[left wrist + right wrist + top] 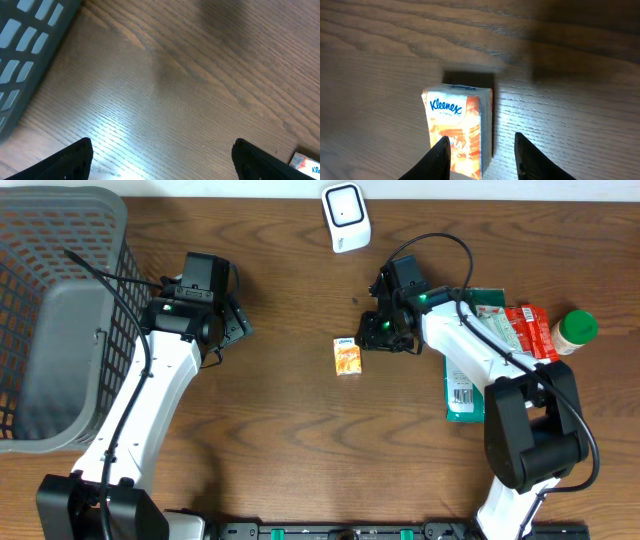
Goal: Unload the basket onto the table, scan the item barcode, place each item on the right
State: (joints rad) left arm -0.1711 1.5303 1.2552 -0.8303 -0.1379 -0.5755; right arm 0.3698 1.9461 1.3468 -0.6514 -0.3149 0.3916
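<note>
A: Overhead, how far along?
B: No scan yet. Kleenex pack [347,356] lies flat, robot-side of scanner [346,217], well apart. Long axis runs toward scanner, logo end nearest it.
A: Left wrist?
B: Left gripper [162,150] wide open, holding nothing.
A: Right wrist?
B: Right gripper [482,150] over pack, jaws apart, no grip. Grab, lift & present barcode to scanner all remain, I'd say.

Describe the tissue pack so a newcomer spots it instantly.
On the wooden table, look toward the centre, below the white scanner at the far edge. A small tissue pack lies alone beside the right gripper; it is orange and white with a blue Kleenex logo, unlike the green packet and red packets further right.
</note>
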